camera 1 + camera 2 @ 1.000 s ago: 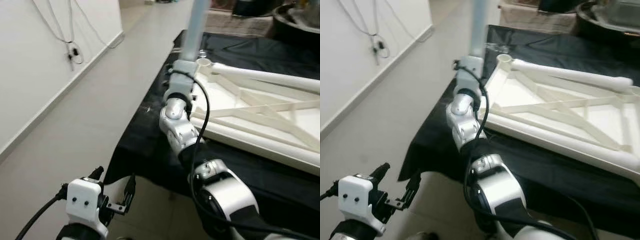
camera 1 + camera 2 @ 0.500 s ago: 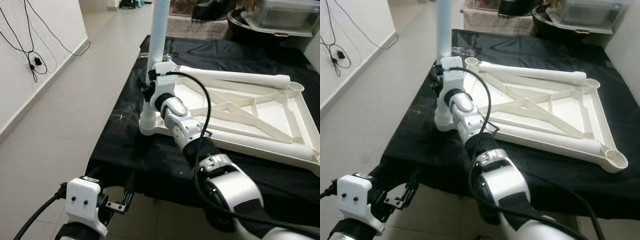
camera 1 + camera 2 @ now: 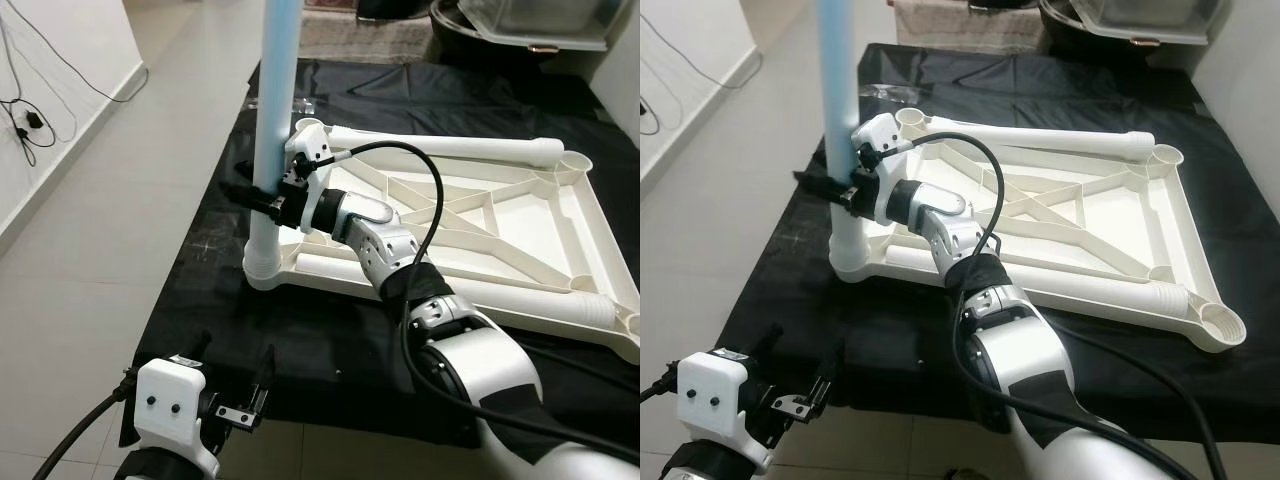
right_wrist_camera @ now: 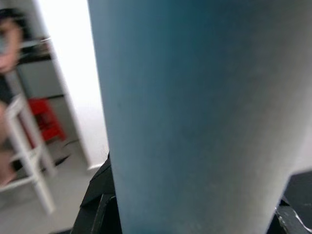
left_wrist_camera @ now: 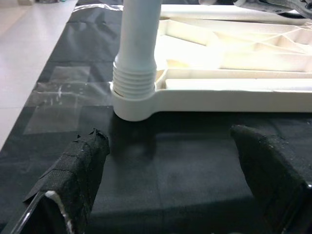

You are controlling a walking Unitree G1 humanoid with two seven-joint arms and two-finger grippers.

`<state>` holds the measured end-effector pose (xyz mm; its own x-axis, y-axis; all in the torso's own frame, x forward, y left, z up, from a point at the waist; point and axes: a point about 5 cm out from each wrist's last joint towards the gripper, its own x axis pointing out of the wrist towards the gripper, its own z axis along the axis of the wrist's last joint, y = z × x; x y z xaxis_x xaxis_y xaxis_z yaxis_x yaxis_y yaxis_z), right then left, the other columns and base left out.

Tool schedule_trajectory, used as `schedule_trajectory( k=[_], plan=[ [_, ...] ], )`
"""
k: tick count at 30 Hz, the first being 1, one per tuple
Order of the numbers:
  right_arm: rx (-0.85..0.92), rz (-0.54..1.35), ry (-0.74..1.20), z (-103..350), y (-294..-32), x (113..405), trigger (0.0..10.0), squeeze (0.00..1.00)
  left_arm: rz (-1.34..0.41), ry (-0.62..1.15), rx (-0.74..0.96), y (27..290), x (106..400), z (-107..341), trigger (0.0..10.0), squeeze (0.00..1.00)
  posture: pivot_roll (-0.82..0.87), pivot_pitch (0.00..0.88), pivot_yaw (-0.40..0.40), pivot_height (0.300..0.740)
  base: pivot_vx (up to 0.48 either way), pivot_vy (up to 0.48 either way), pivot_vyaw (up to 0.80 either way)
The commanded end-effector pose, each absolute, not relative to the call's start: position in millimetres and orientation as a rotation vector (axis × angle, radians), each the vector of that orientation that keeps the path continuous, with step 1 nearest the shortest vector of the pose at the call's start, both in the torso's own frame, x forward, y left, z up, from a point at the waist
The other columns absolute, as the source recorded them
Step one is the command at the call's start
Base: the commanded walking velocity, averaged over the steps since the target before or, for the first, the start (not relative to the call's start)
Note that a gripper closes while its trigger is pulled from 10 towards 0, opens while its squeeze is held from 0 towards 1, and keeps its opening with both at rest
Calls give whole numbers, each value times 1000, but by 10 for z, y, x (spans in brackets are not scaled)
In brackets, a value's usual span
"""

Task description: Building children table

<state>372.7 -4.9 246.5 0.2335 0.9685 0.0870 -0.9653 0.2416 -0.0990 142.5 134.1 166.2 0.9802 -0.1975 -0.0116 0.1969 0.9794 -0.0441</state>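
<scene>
Since our right gripper (image 3: 262, 192) has its black fingers closed around the pale blue plastic table leg (image 3: 272, 110), everything turns on that tube's long axis: it stands upright, rising out of the top of the eye views, and its ribbed white lower end (image 5: 134, 80) sits in the round corner socket (image 5: 133, 105) of the upturned white plastic tabletop frame (image 3: 470, 215). The grip is low on the leg, just above the socket, so we judge any further seating must go straight down along the tube, and any screwing-in must turn about that same vertical line; a sideways pull would lever the socket corner instead.

The frame lies flat on the black cloth-covered table (image 3: 200, 260), its ribbed underside facing up, with three more open sockets at the other corners, one of them (image 3: 1223, 327) on the near right, well apart from the gripper.

Our left gripper (image 5: 170, 180) hangs lower, off the near table edge, fingers spread wide and holding nothing; it looks straight at the socket joint but touches neither leg nor frame. The right arm is clearly the working one, the left merely near.
</scene>
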Motion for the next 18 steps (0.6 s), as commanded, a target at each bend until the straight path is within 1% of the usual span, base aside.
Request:
schedule_trajectory(
  k=[1,2,3,4,5,7,10,11,12,13,14,15,18],
  plan=[
    [-56,1463,137,1878,-9,3579,10000,0,-194,36,-40,1332,1383,1668,10000,0,141,248,-58,740,0,0,0],
    [-56,1463,137,1878,-9,3579,10000,0,-194,36,-40,1332,1383,1668,10000,0,141,248,-58,740,0,0,0],
    [-73,1512,143,1891,-4,3560,10000,0,-192,34,-40,1332,1373,1685,10000,0,143,257,-59,740,0,0,0],
    [-105,1620,147,1915,-2,3516,10000,0,-190,31,-41,1324,1353,1715,10000,0,147,278,-63,740,0,0,0],
    [-105,1620,147,1915,-2,3516,10000,0,-190,31,-41,1324,1353,1715,10000,0,147,278,-63,740,0,0,0],
    [-139,1703,157,1927,7,3479,10000,0,-189,27,-43,1314,1335,1741,10000,0,145,290,-64,740,0,0,0],
    [-149,1728,163,1933,10,3468,10000,0,-189,26,-45,1307,1324,1753,10000,0,144,296,-66,740,0,0,0],
    [-152,1753,158,1946,26,3454,10000,0,-189,23,-48,1300,1322,1764,10000,0,144,296,-66,740,0,0,0],
    [-169,1814,150,1969,54,3421,10000,0,-192,16,-55,1278,1320,1789,10000,0,146,315,-69,740,0,0,0],
    [-169,1814,150,1969,54,3421,10000,0,-192,16,-55,1278,1320,1789,10000,0,146,315,-69,740,0,0,0],
    [-187,1864,133,1992,78,3394,10000,0,-195,11,-59,1262,1322,1806,10000,0,146,315,-69,740,0,0,0],
    [-187,1864,133,1992,78,3394,10000,0,-195,11,-59,1262,1322,1806,10000,0,146,315,-69,740,0,0,0],
    [-199,1956,112,2050,134,3342,10000,0,-202,3,-65,1229,1312,1838,10000,0,143,327,-70,740,0,0,0]
  ],
)
